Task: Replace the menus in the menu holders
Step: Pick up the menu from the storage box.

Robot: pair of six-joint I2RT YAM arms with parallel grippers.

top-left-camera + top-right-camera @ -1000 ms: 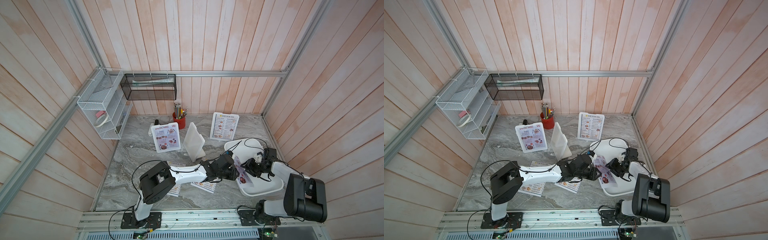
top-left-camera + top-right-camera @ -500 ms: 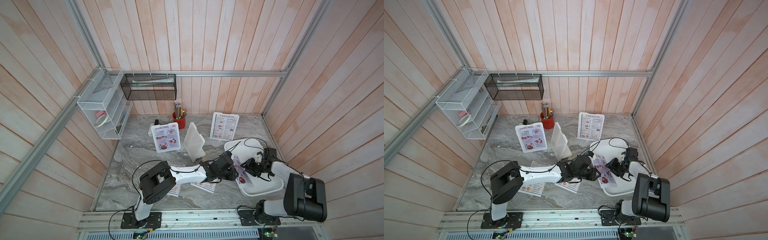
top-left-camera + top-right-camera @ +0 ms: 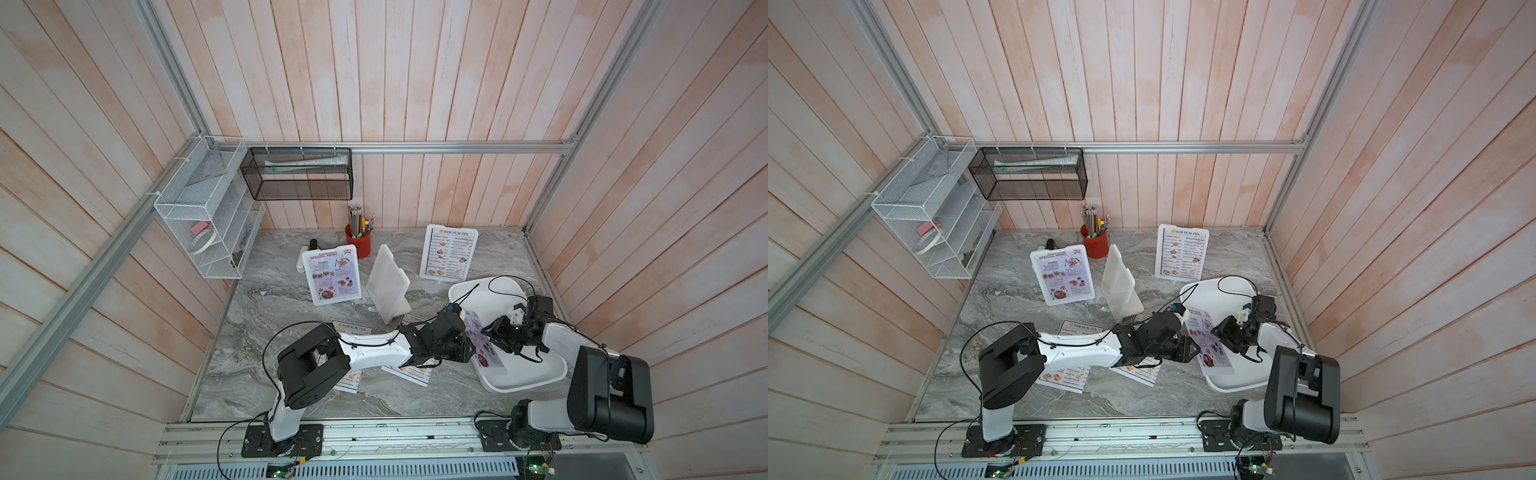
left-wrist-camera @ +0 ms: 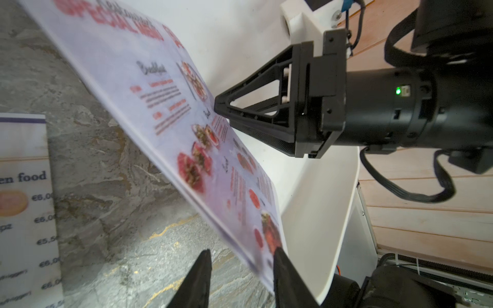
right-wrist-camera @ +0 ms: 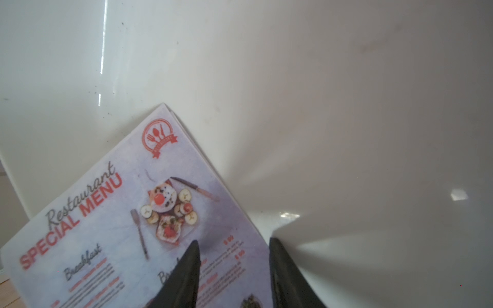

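Observation:
A small stack of lilac SPECIAL MENU menus (image 3: 482,345) (image 4: 202,149) (image 5: 149,213) lies tilted over the left rim of the white tray (image 3: 536,376). My left gripper (image 3: 466,347) (image 4: 240,264) is open, and the stack's lower corner rests against one finger. My right gripper (image 3: 490,332) (image 5: 232,244) is open across the stack's far edge, one finger over the print and one over the tray. Of the three menu holders, one (image 3: 332,276) shows a SPECIAL MENU, one (image 3: 449,253) shows DIM SUM INN, and one (image 3: 388,284) is turned away.
Loose DIM SUM INN sheets (image 3: 353,328) (image 3: 409,374) lie on the marble table under my left arm. A red pencil cup (image 3: 358,245) stands at the back. A white wire rack (image 3: 203,232) and a black mesh basket (image 3: 297,174) hang on the walls.
My left gripper's jaws have widened a little. Both arms and the tilted lilac stack stay almost where they were.

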